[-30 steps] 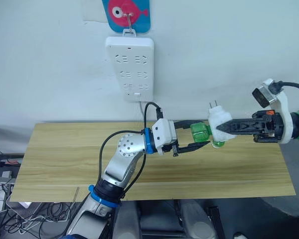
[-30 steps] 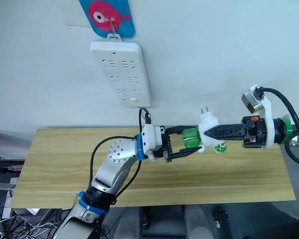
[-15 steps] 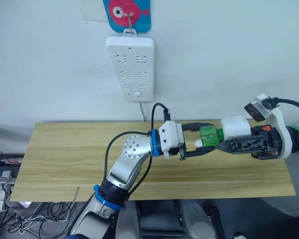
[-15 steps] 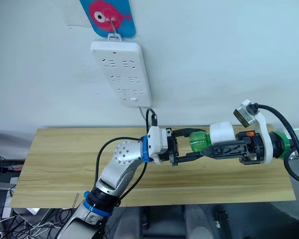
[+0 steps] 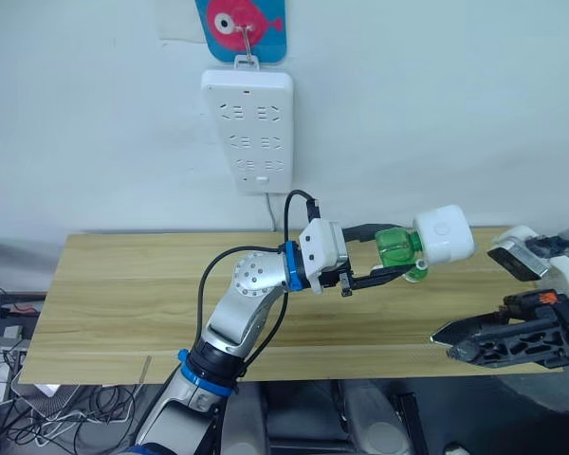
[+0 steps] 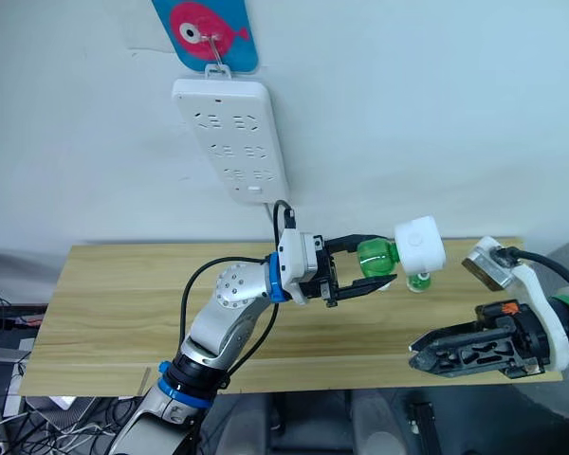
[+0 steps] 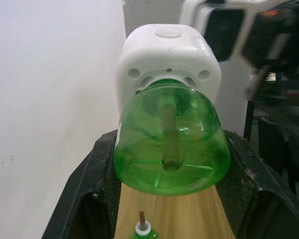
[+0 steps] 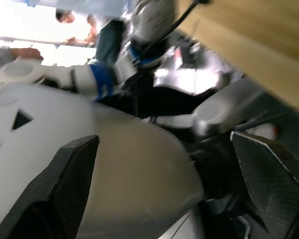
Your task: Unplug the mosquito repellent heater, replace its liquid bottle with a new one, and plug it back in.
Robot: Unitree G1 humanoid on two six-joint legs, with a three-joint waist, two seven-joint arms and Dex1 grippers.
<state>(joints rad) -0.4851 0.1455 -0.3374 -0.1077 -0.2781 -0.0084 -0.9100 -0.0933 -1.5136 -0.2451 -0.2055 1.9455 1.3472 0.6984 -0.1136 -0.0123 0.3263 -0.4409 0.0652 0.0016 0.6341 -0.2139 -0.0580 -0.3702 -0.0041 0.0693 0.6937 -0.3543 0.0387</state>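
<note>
Mosquito repellent heater (image 5: pixel 443 233), white rounded plastic, unplugged with translucent green bottle (image 5: pixel 395 248) fitted, gripped by left claw (image 5: pixel 389 255); right claw (image 5: pixel 452 338) spread wide, empty; replugging remains.

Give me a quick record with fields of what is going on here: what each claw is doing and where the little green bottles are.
left claw: shut on the green bottle, holding it above the table
white heater: attached to that bottle's neck, held up in the air
right claw: open, empty, raised near the table's front edge
second green bottle: standing on the wooden table, bare wick showing in the left wrist view
power strip: hanging on the wall, nothing plugged into its sockets
</note>
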